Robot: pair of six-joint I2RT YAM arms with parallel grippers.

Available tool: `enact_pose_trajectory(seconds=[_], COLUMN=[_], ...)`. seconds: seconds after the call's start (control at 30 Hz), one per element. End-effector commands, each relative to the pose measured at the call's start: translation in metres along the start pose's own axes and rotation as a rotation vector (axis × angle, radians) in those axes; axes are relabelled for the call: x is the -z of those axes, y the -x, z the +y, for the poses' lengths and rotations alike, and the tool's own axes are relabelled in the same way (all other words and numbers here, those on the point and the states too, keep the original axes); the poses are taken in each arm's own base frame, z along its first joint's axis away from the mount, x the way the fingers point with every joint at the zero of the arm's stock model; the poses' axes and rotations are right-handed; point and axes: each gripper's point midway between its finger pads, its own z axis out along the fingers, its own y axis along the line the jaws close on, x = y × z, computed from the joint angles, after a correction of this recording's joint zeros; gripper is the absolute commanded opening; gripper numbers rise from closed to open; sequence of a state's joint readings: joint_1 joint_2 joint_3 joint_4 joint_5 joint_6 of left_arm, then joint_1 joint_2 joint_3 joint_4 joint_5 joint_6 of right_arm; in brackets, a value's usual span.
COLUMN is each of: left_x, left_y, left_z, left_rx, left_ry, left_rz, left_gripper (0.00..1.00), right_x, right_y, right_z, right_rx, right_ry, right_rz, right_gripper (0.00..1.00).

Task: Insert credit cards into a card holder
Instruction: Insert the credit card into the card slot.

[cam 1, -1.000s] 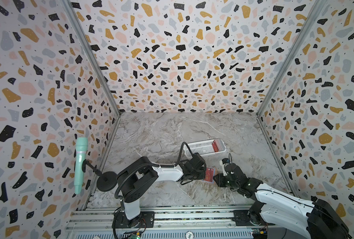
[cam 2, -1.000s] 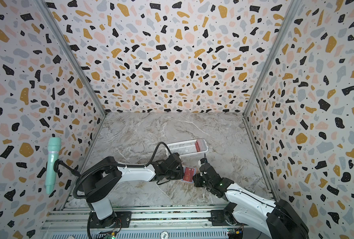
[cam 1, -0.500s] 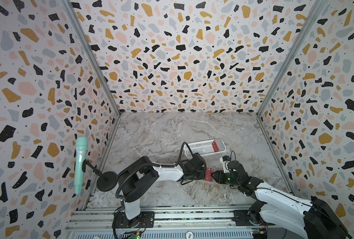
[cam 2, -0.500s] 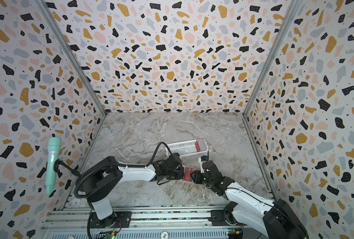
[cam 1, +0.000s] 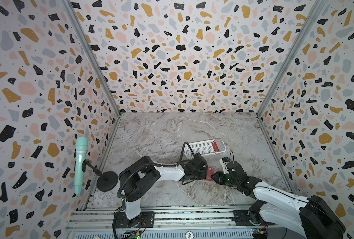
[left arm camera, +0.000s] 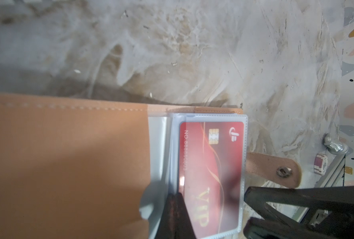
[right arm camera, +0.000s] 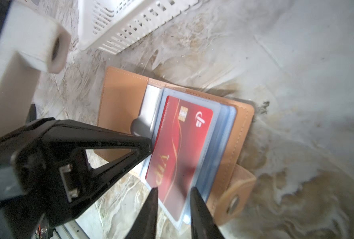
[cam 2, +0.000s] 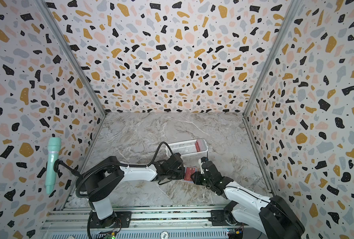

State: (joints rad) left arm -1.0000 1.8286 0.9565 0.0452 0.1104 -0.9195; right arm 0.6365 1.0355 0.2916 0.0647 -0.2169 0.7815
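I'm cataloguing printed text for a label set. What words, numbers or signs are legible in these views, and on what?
"VIP": gold letters on the red card in the holder.
"NO.": along that card's edge; its digits are too blurred to trust.
White logo beside the chip: a sign, no letters.
Cards in the basket: too small to read.

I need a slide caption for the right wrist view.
Red VIP card in a clear sleeve of the open card holder; right tool open over it, left tool shut at the sleeve edge.
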Motion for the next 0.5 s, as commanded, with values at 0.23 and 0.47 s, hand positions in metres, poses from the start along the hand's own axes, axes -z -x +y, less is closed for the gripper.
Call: enact_pose_trajectory(seconds=[0.23,0.47], left_x=[-0.0097,-0.0102], left_y=[-0.015,-0.0172], left_z=[0.0123,0.0129], left_rx=[-0.011,-0.007], left_ry=[0.053,0.049], left_rz=[0.052,0.057], left_gripper=[0.0,0.0], right_x=[-0.0017,-0.0038], right_y=[-0.0009,-0.0008], right_z=[-0.0066,-0.007], right_rx=[-0.015,-0.019], right_ry=[-0.024,-0.024], right_rz=[0.001,0.003], right_gripper=[0.31,0.3])
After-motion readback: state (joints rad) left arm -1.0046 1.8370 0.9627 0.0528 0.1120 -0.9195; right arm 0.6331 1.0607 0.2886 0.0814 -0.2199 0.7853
